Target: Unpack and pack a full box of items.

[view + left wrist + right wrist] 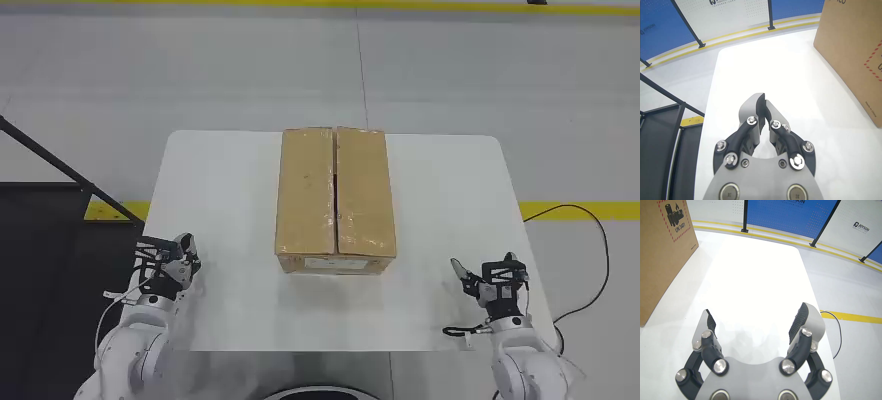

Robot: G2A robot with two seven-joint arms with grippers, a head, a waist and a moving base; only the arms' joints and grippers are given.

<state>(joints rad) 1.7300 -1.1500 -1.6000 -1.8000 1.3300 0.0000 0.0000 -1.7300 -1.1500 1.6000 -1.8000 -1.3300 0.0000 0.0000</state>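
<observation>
At the middle of a white table [220, 180] we see a tall cardboard box [336, 198]. Its two top flaps are closed and meet along a centre seam, with glossy tape over them. A white label [330, 263] sits on the box side that faces the robot. A red-bordered hazard label [675, 219] marks the side turned toward the right arm.

Left of the box and well apart from it, the left gripper [763, 97] is held over the tabletop near the table's left edge. Its two ribbed black pads are pressed together with nothing between them. White tabletop lies between this gripper and the box wall.

Right of the box, at about the same remove, the right gripper [755, 309] is held over the table with its fingers spread wide and nothing in them. White tabletop again lies between it and the box.

Farther left of the box, past the table's edge, a black metal frame [40, 260] stands on the floor. Farther right of the box, past the right gripper, a black cable [590, 260] loops across the floor over a yellow floor line [580, 210]. Beyond the box's far end, blue and white panels [781, 213] stand on black posts.
</observation>
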